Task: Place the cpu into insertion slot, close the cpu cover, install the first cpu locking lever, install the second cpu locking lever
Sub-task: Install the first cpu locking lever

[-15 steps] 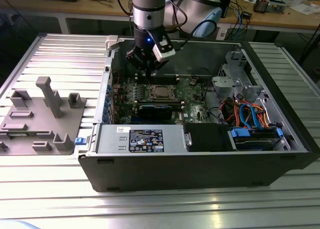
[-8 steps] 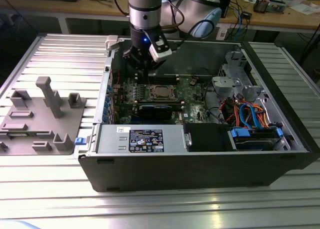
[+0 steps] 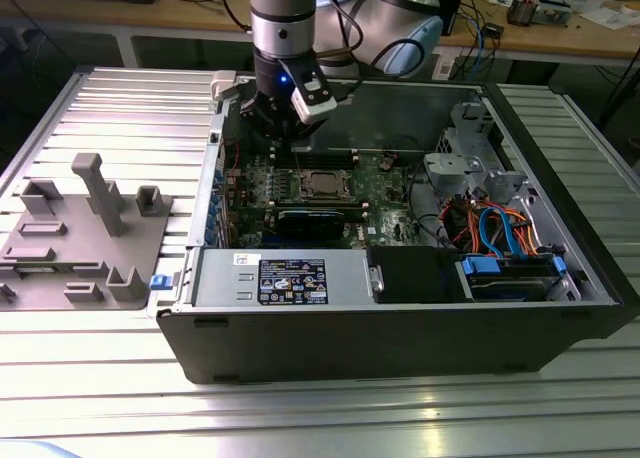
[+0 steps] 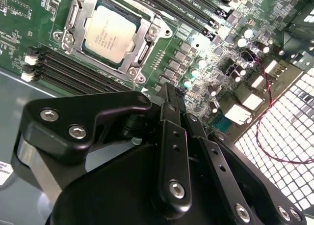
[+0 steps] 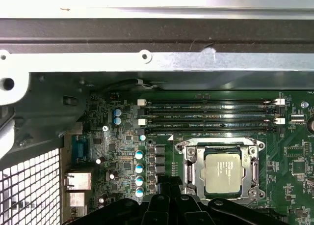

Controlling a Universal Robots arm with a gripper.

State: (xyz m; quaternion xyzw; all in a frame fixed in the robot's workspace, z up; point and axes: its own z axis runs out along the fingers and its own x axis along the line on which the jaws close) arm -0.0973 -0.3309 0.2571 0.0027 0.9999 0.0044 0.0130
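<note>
Now the cpu (image 5: pixel 223 173) is sitting flat in its slot on the green board, and the cpu cover (image 5: pixel 190 172) is lying down around it like a shiny picture frame. I cannot tell if the thin locking levers are hooked. The claw (image 4: pixel 169 93) is hanging near the slot, and its two fingers are pressing together with nothing between them. To do this step well, I think the claw should be pushing a lever slowly with its closed tip and not bumping the chip. The long memory slots (image 5: pixel 211 118) are lying right next to the slot, and a red wire (image 4: pixel 267 87) is curling near the back wall, so both could be getting in the way. Outside the computer case (image 3: pixel 400 350), a grey tray (image 3: pixel 90 228) is resting on the counter (image 3: pixel 110 98).
</note>
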